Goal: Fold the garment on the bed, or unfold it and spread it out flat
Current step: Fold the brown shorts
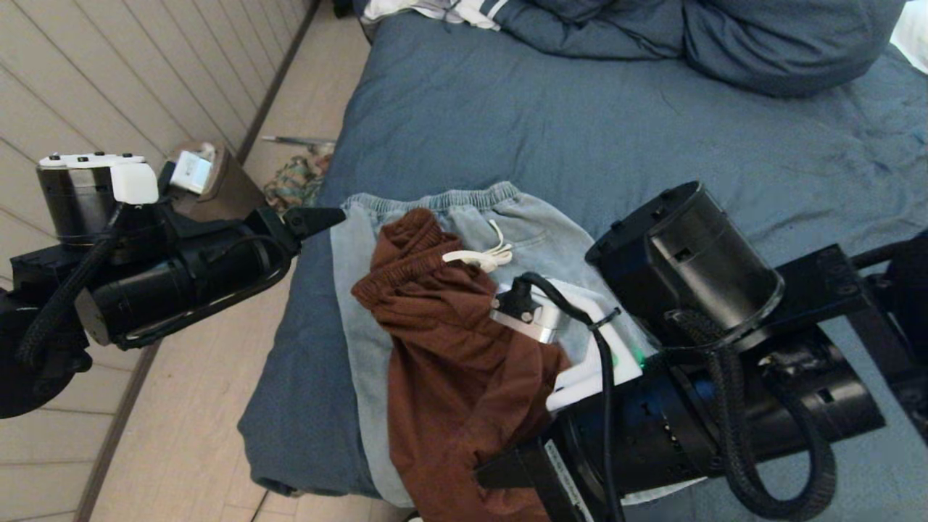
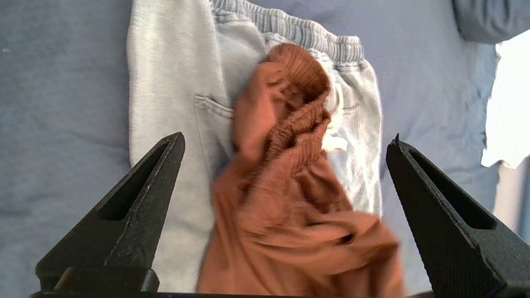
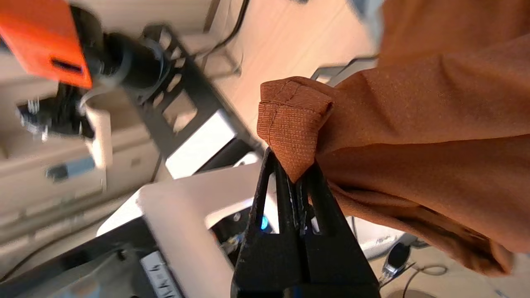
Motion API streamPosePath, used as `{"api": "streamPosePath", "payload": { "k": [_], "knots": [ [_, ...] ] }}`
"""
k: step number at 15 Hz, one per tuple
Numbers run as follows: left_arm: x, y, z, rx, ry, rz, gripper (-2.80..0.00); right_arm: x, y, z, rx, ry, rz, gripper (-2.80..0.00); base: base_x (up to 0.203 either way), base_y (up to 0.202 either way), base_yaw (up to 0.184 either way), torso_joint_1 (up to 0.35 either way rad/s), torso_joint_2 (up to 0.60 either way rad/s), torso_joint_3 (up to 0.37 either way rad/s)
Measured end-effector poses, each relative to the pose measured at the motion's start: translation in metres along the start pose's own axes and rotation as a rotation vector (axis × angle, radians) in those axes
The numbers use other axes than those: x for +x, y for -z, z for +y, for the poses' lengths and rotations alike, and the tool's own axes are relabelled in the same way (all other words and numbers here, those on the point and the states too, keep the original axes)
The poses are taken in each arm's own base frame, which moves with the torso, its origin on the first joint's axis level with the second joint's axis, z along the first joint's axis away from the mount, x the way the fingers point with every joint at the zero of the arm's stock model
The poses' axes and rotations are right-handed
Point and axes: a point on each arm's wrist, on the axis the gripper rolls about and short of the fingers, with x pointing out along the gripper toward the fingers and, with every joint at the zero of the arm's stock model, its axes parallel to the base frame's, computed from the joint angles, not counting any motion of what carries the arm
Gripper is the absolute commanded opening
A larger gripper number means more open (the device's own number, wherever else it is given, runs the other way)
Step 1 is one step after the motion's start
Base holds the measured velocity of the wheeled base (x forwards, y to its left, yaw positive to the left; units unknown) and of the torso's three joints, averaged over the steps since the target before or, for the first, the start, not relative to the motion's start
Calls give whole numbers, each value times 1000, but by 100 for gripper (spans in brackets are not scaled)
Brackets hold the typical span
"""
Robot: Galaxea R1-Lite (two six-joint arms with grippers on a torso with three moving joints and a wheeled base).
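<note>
A brown garment [image 1: 449, 362] with an elastic waistband lies bunched over pale blue-grey pants [image 1: 536, 232] at the near left corner of the bed [image 1: 580, 123]. In the right wrist view my right gripper [image 3: 295, 174] is shut on a hemmed corner of the brown garment [image 3: 414, 124] and holds it up off the bed. The left gripper [image 1: 319, 217] hovers by the bed's left edge, beside the pants' waistband. Its wrist view shows the left gripper [image 2: 287, 135] open above the brown garment [image 2: 290, 215] and the pants [image 2: 165, 82], touching neither.
Rumpled blue bedding [image 1: 725, 36] and a white striped cloth [image 1: 435, 11] lie at the far end of the bed. On the floor to the left stand a brown box [image 1: 217, 188] and some clutter [image 1: 297, 181] near the panelled wall. My right arm [image 1: 689, 406] covers the near right.
</note>
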Motion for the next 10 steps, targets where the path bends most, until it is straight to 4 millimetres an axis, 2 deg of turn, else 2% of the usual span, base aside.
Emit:
{"api": "streamPosePath", "payload": {
  "k": [3,10],
  "knots": [
    [-3,-3,-1,2,2,-11,0,14,4,10,-15,-17,75,-280,0,0,0,0,0,0],
    [-11,-12,-1,4,2,-47,0,63,18,22,-26,-26,227,-280,0,0,0,0,0,0]
  ]
}}
